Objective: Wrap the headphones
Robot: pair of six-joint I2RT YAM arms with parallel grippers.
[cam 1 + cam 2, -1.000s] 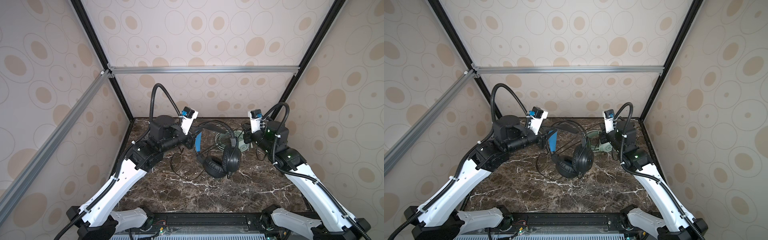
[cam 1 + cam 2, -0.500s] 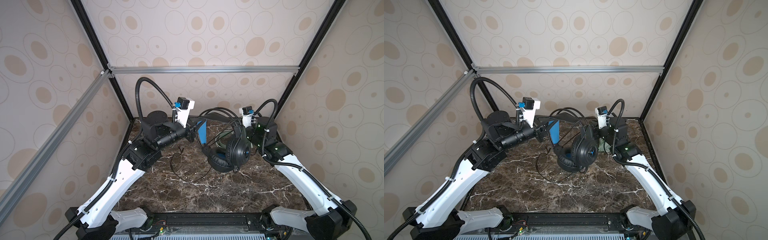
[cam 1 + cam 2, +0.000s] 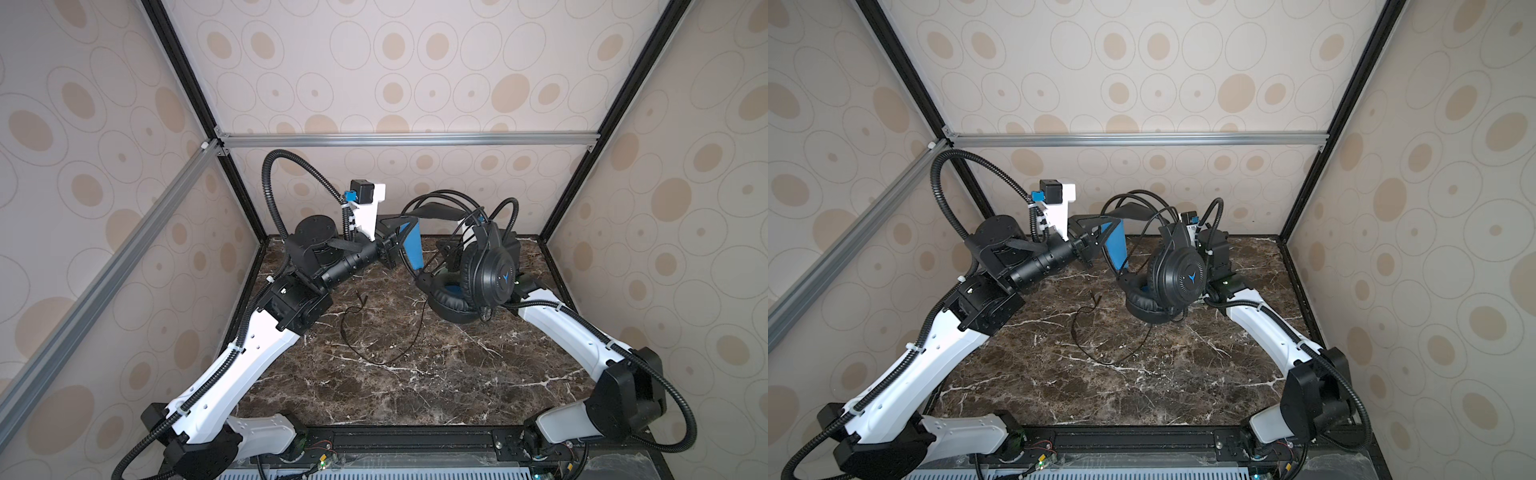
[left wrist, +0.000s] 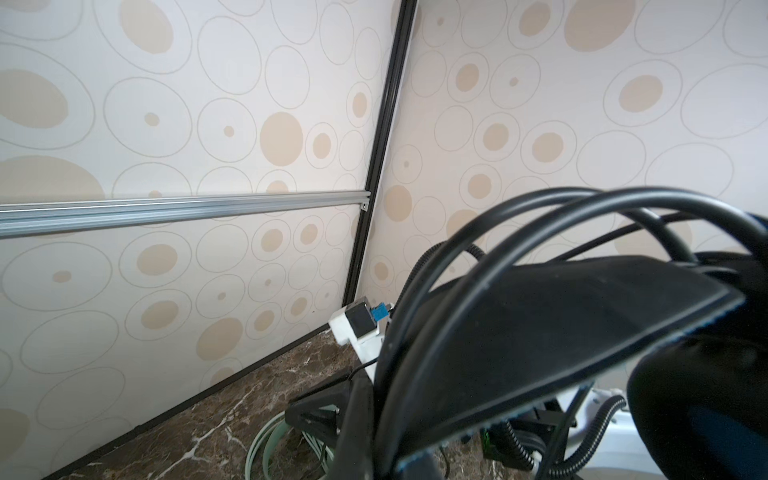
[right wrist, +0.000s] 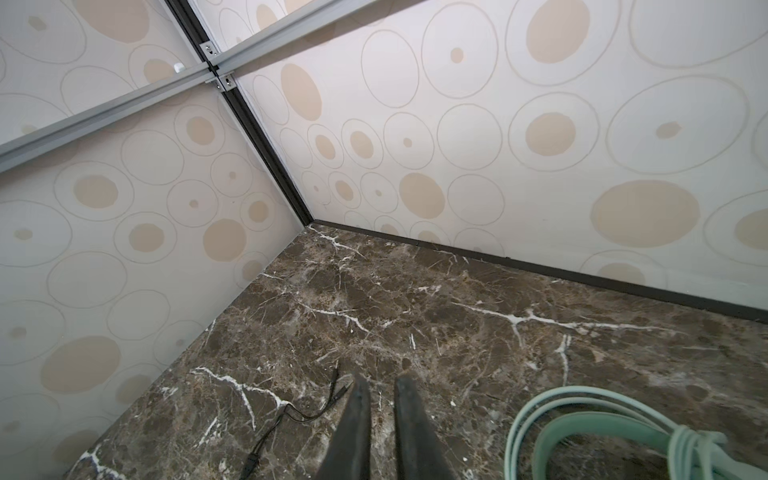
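Black headphones (image 3: 490, 274) had risen and swung rightward since a second before. Left tool (image 3: 394, 248) clamped their blue-lined headband (image 3: 413, 251); right tool (image 5: 382, 382) stood nearly together, grip unclear.

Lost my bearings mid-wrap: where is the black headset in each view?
Both top views: black headset right of centre, toward the back wall.
Left wrist: its headband looms close up, across the foreground.
Right wrist: not in it.
Shared landmark: the marble table, seen in all four.
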